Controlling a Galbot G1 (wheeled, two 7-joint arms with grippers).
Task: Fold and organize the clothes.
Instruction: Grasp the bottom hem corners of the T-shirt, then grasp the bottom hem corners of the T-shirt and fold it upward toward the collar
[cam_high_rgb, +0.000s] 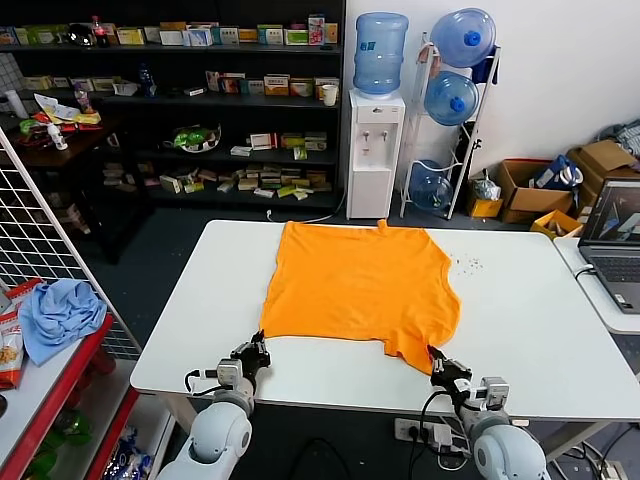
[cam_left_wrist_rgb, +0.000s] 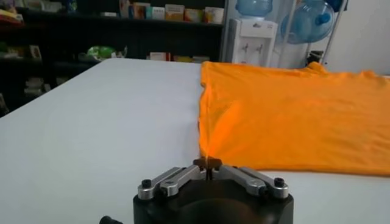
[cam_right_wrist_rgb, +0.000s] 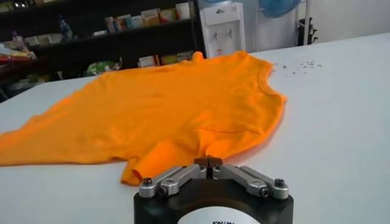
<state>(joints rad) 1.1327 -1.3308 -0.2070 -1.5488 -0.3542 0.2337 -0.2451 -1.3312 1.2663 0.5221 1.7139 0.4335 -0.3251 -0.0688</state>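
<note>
**Both grippers clamped on the near edge of the orange T-shirt**

While the orange T-shirt (cam_high_rgb: 360, 285) is lying spread flat on the white table (cam_high_rgb: 530, 330), both arms are reaching in from the robot's side and pinching its near edge. The shirt is sitting toward the middle of the table, its far edge close to the table's far side and its near edge short of the front rim. No lettering is showing on the upward face.

The left gripper (cam_high_rgb: 260, 343) is sitting at the shirt's near left corner; in the left wrist view its fingers (cam_left_wrist_rgb: 208, 163) are pressed together with a small point of orange fabric caught between them, so it is clenched on the T-shirt. The cloth is rising slightly from the table toward that pinch.

The right gripper (cam_high_rgb: 436, 357) is resting at the near right corner, where a flap of fabric is hanging down toward the table's front. In the right wrist view its fingertips (cam_right_wrist_rgb: 209, 162) are closed tight against each other just at the shirt's edge, and the head view is showing them meeting the orange cloth, so this gripper is also clamped on the T-shirt.

A scatter of small dark specks (cam_high_rgb: 468, 264) is lying on the table just beyond the shirt's right side. A laptop (cam_high_rgb: 615, 245) is standing open on a second table to the right, well apart from the shirt. A light blue cloth (cam_high_rgb: 60, 315) is lying on a red shelf at the robot's left.
</note>
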